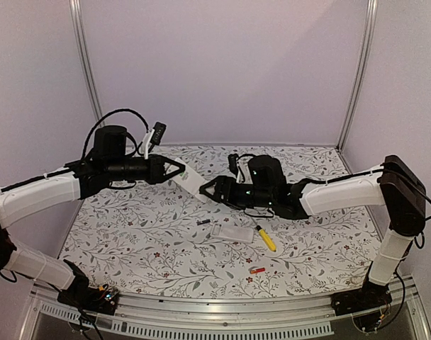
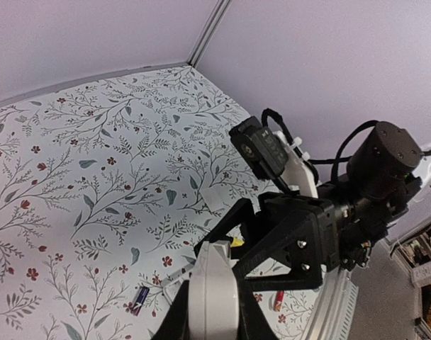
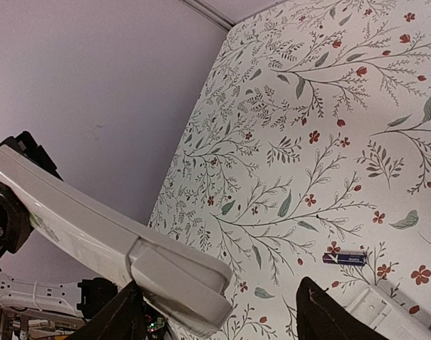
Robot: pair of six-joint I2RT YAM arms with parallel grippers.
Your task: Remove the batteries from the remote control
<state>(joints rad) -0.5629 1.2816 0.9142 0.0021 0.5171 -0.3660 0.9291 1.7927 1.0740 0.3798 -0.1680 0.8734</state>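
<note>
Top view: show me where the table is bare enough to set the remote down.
Bare: the left half of the table, left of the dark battery. Crowded: centre, around the white piece, screwdriver and red-orange batteries.

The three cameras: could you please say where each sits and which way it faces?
Top external: above and behind the bases, looking down on the table; both arms show, the left claw gripping the remote, the right claw open at its far end.
Left wrist: on the left arm, looking along the remote at the right arm.
Right wrist: on the right arm, looking across the table toward the wall; its fingers frame the bottom.
Shared: both wrist views show the remote and one dark battery.
</note>
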